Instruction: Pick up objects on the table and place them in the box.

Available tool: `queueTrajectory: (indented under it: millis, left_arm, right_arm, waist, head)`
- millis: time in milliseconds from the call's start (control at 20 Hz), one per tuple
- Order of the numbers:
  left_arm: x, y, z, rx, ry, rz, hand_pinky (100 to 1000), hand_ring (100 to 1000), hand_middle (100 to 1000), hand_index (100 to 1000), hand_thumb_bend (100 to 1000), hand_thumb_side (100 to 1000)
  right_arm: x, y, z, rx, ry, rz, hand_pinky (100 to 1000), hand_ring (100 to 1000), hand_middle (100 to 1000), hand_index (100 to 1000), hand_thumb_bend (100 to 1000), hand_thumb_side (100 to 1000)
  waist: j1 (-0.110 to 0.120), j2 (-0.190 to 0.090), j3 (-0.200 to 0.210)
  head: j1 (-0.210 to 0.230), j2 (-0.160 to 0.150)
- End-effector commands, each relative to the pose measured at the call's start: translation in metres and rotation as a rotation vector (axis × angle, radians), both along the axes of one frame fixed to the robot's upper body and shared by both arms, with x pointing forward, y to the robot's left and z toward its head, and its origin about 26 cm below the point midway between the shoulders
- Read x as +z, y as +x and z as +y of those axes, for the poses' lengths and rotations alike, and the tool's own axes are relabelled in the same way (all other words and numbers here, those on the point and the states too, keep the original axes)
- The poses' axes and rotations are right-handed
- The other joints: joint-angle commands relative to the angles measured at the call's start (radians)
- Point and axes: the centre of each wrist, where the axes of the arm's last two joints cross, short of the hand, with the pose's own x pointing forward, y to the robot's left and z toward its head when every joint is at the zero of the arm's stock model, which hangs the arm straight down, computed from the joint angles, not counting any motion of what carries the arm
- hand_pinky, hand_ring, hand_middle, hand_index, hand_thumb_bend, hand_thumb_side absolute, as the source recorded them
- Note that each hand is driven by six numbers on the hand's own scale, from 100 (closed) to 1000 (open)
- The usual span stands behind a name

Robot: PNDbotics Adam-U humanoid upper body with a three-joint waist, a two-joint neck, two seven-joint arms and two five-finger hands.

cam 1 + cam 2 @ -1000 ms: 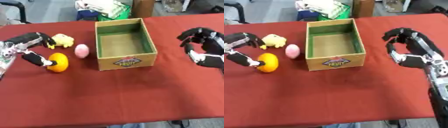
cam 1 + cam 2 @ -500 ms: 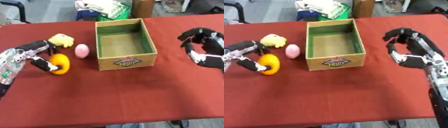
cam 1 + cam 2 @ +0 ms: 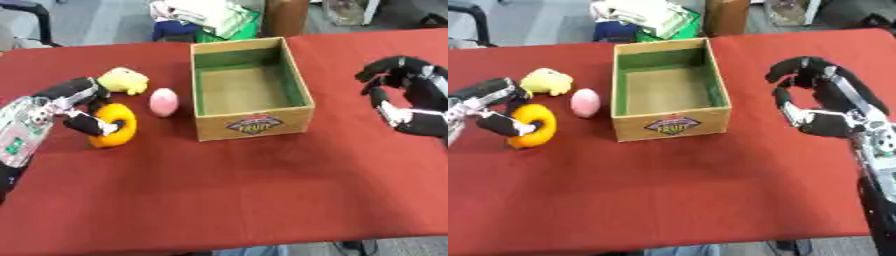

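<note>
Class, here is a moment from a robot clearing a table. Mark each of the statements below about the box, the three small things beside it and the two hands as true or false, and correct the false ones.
1. The box has nothing inside it. True.
2. The left hand is curled round the orange object. True.
3. The pink egg-shaped object lies to the right of the box. False: it lies on the red table just left of the box, between the box and the orange object.
4. The right hand is holding the yellow toy. False: it holds nothing, fingers curled, to the right of the box; the yellow toy sits on the table left of the box.
5. The box stands upright with its open side up. True.
</note>
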Motion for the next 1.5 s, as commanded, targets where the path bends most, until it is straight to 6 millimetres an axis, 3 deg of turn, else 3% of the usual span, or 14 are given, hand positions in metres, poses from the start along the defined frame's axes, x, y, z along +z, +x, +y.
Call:
queueTrajectory:
  millis: [50, 150, 200, 350, 600, 1000, 1250, 1350, 1500]
  left_arm:
    - [0.045, 0.002, -0.005, 0.000, -0.065, -0.154, 603, 344, 241, 430, 293, 220]
    - [0.063, 0.006, -0.017, -0.015, -0.111, -0.221, 608, 349, 249, 432, 282, 216]
    - [0.070, 0.008, -0.024, -0.028, -0.122, -0.249, 610, 352, 249, 439, 275, 213]
    - [0.087, 0.019, -0.047, -0.069, -0.150, -0.285, 615, 361, 258, 447, 285, 213]
    - [0.099, 0.032, -0.087, -0.189, -0.123, -0.302, 621, 375, 273, 459, 292, 213]
    - [0.071, 0.047, -0.121, -0.353, -0.090, -0.216, 644, 428, 324, 501, 328, 222]
    - [0.046, 0.050, -0.131, -0.387, -0.081, -0.157, 661, 488, 413, 569, 254, 231]
    - [0.039, 0.051, -0.132, -0.390, -0.077, -0.140, 679, 555, 515, 658, 330, 239]
    - [0.037, 0.051, -0.130, -0.383, -0.078, -0.133, 729, 655, 693, 805, 603, 278]
  right_arm:
    - [0.009, 0.001, 0.000, 0.007, -0.003, -0.024, 579, 742, 595, 762, 100, 190]
    - [0.008, 0.001, 0.002, 0.016, -0.004, -0.021, 579, 742, 594, 762, 100, 144]
    - [0.007, 0.002, 0.004, 0.022, -0.005, -0.020, 579, 742, 595, 762, 100, 191]
    - [0.007, 0.003, 0.011, 0.052, -0.011, -0.020, 579, 742, 594, 761, 100, 192]
    - [0.006, 0.006, 0.027, 0.119, -0.026, -0.018, 579, 742, 592, 756, 100, 196]
    - [0.000, 0.009, 0.054, 0.244, -0.072, -0.003, 578, 743, 588, 694, 100, 203]
    - [-0.003, 0.009, 0.063, 0.285, -0.087, 0.005, 578, 743, 587, 689, 100, 203]
    - [-0.004, 0.009, 0.064, 0.290, -0.087, 0.006, 578, 743, 587, 688, 100, 204]
    - [-0.004, 0.009, 0.063, 0.289, -0.087, 0.008, 578, 742, 586, 688, 100, 203]
  waist:
    - [-0.002, -0.017, -0.002]
    - [-0.003, -0.018, -0.005]
    - [-0.003, -0.018, -0.008]
    - [-0.005, -0.018, -0.023]
    - [-0.010, -0.016, -0.051]
    - [-0.009, -0.010, -0.097]
    - [-0.009, -0.008, -0.106]
    - [-0.009, -0.007, -0.108]
    - [-0.009, -0.007, -0.108]
  head:
    - [0.006, 0.005]
    - [0.012, 0.005]
    - [0.016, 0.005]
    - [0.031, 0.005]
    - [0.055, 0.005]
    - [0.087, 0.005]
    - [0.089, 0.005]
    - [0.086, 0.005]
    - [0.084, 0.005]
